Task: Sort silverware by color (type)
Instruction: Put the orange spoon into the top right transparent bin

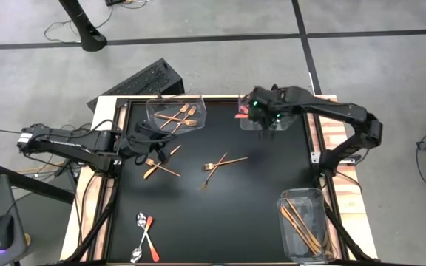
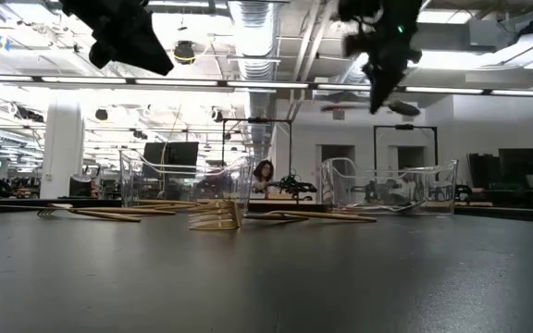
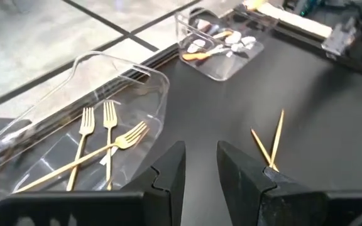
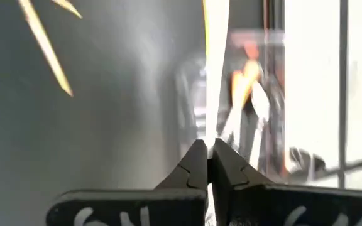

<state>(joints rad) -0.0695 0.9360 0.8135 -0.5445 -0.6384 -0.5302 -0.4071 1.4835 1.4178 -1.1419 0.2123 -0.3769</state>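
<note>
A slim, glossy spoon (image 4: 213,75) is pinched between the pressed-together fingers of the right gripper (image 4: 207,164) above the clear, curved-walled spoon bin (image 1: 261,122). The left gripper (image 3: 201,164) is held spread beside the fork bin (image 1: 198,103) of thin gold forks (image 3: 109,135).

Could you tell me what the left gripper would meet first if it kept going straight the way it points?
Probably bare table between the fork bin and the crossed sticks; farther along, the spoon bin. Depth is unclear.

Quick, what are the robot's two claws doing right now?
Left gripper: open, holding nothing.
Right gripper: shut on a thin utensil.
</note>
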